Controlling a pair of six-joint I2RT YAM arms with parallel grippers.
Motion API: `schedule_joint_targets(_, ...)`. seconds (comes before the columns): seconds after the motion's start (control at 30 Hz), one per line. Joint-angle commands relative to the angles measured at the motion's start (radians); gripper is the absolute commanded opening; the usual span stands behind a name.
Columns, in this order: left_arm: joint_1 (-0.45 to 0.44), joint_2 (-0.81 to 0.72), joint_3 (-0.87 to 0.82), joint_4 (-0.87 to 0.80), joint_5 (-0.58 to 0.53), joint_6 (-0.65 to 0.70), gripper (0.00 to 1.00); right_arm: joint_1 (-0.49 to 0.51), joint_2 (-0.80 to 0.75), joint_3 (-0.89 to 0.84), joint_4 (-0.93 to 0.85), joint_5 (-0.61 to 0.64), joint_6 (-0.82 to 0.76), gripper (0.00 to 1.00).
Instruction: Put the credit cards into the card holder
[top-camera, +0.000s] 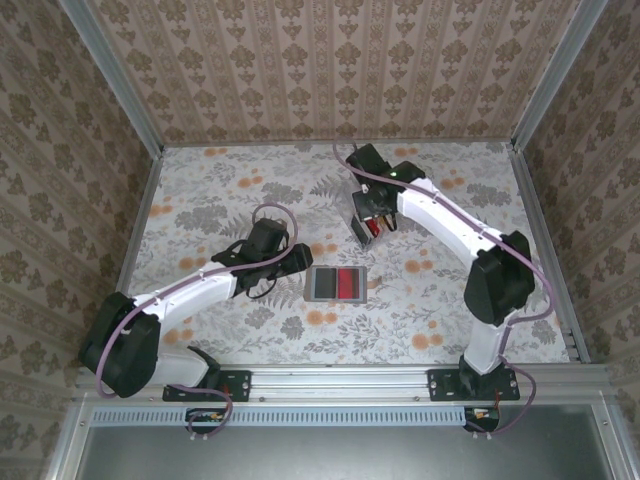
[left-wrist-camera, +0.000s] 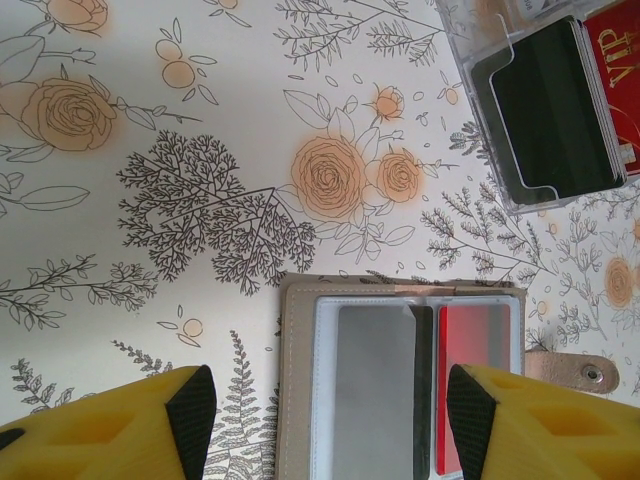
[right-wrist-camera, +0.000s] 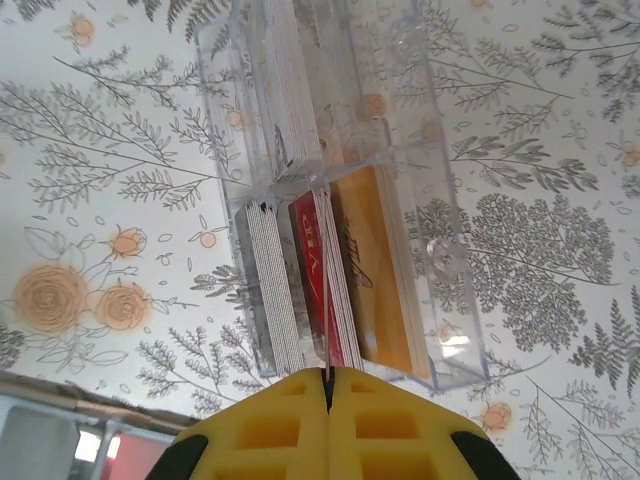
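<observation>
The card holder (top-camera: 337, 285) lies open on the flowered table, a red card (left-wrist-camera: 470, 375) in its right pocket and a grey panel in its left. My left gripper (left-wrist-camera: 330, 430) hovers just over it, open, with one yellow finger on each side. The credit cards (right-wrist-camera: 310, 265) stand on edge in a clear plastic box (right-wrist-camera: 435, 210): white-edged stacks, red ones marked VIP, an orange-yellow one (right-wrist-camera: 378, 270). My right gripper (right-wrist-camera: 326, 378) is shut at the box's near end, and one thin card (right-wrist-camera: 324, 310), seen edge-on, runs into its jaws. From above, this gripper (top-camera: 366, 228) stands over the box.
The clear box (left-wrist-camera: 545, 100) lies behind and right of the holder, with a black card showing in it. The holder's snap tab (left-wrist-camera: 585, 372) sticks out to its right. Patterned walls and metal rails (top-camera: 350, 380) enclose the table.
</observation>
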Motion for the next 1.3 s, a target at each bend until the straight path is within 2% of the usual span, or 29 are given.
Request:
schedule_joint_targets(0.0,0.016,-0.015,-0.013,0.006,0.007,-0.018,0.65,-0.006,-0.113,-0.074,0.007,-0.063,0.072,0.02)
schedule_joint_targets(0.17,0.042,0.006,-0.026,0.015,0.047,-0.023,0.66,-0.006,-0.291,-0.298,0.181,-0.233,0.288,0.0)
schedule_joint_targets(0.23,0.05,0.017,-0.029,0.02,0.068,-0.024,0.66,-0.006,-0.345,-0.391,0.24,-0.261,0.398,0.0)
schedule_joint_targets(0.37,0.055,0.041,-0.032,0.028,0.09,-0.025,0.66,0.008,-0.449,-0.578,0.35,-0.273,0.612,0.0)
schedule_joint_targets(0.47,0.055,0.068,-0.027,0.032,0.105,-0.024,0.67,0.037,-0.482,-0.664,0.379,-0.225,0.678,0.0)
schedule_joint_targets(0.6,0.055,0.101,-0.027,0.049,0.127,-0.025,0.67,0.062,-0.501,-0.761,0.436,-0.228,0.704,0.0)
schedule_joint_targets(0.83,0.053,0.14,-0.035,0.08,0.156,-0.035,0.67,0.077,-0.5,-0.873,0.565,-0.309,0.671,0.0)
schedule_joint_targets(1.27,0.047,0.175,-0.038,0.106,0.187,-0.031,0.63,0.087,-0.437,-0.98,0.74,-0.332,0.613,0.0)
